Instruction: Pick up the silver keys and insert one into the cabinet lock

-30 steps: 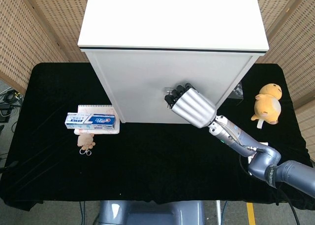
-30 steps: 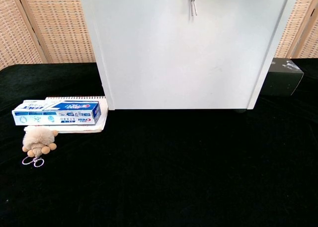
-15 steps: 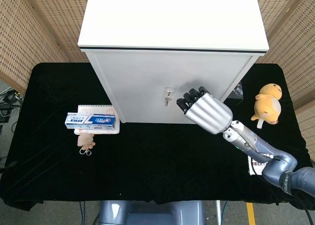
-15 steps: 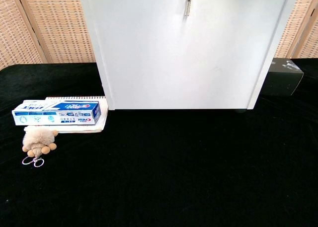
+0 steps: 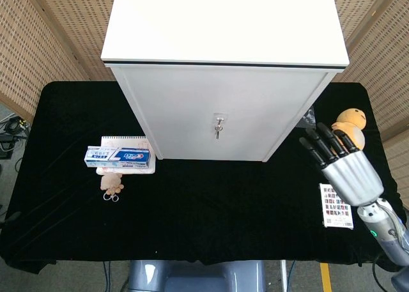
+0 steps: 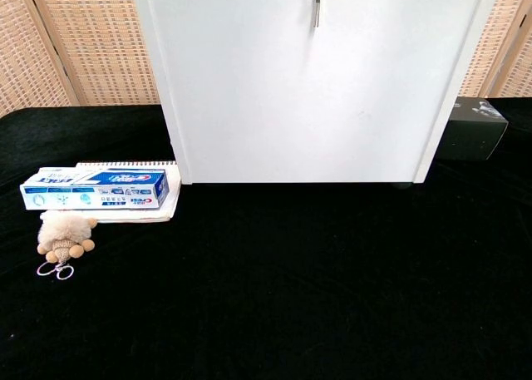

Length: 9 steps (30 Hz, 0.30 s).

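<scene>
The silver keys (image 5: 218,128) hang from the lock on the front of the white cabinet (image 5: 192,107); one key sits in the lock and another dangles below it. The chest view shows the keys (image 6: 317,4) at the top edge against the cabinet door (image 6: 316,89). My right hand (image 5: 340,165) is at the far right of the head view, well away from the keys, with its fingers spread and nothing in them. My left hand is in neither view.
A toothpaste box (image 5: 119,155) lies on a spiral notebook (image 5: 128,167) at the left, with a small plush keychain (image 5: 112,184) in front of it. A yellow plush toy (image 5: 351,121) and a card (image 5: 335,206) lie at the right. A dark box (image 6: 475,129) stands beside the cabinet.
My right hand has let go of the keys and drawn back from the cabinet door to the right. The keys stay hanging in the lock, swinging slightly.
</scene>
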Tool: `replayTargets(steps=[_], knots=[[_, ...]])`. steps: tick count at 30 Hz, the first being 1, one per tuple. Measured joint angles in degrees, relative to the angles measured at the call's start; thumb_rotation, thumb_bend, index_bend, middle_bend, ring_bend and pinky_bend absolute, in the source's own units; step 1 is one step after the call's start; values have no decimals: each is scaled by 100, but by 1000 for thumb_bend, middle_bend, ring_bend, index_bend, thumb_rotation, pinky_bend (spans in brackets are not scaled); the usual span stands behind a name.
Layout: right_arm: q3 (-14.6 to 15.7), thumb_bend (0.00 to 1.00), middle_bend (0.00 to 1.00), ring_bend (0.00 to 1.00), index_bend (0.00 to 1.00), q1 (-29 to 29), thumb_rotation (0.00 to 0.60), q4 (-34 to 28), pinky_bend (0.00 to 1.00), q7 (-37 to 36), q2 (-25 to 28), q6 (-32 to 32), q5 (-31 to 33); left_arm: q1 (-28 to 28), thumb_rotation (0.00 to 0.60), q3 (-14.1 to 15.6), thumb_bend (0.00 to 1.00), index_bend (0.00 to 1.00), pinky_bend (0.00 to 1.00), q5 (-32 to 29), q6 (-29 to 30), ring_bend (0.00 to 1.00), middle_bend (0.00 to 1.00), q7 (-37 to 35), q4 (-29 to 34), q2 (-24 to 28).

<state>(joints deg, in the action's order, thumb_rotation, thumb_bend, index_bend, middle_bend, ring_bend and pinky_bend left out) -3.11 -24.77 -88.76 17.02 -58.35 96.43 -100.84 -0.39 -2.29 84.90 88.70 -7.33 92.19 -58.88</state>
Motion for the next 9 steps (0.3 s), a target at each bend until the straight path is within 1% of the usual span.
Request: replayTargets(steps=[3, 5, 7, 9], knots=[[206, 0, 0, 0, 2, 416, 600, -423, 11, -117, 31, 26, 385, 44, 600, -16, 0, 0, 0, 67, 191, 0, 0, 68, -69, -86], [336, 0, 0, 0, 0, 695, 600, -699, 1, -256, 28, 37, 598, 72, 600, -47, 0, 0, 0, 114, 359, 0, 0, 128, -174, -186], [438, 0, 0, 0, 0, 921, 600, -861, 0, -399, -14, 52, 742, 111, 600, -68, 0, 0, 0, 196, 545, 0, 0, 170, -334, -336], [512, 0, 0, 0, 0, 1061, 600, -894, 0, -507, -95, 57, 777, 157, 600, -66, 0, 0, 0, 288, 646, 0, 0, 169, -433, -414]])
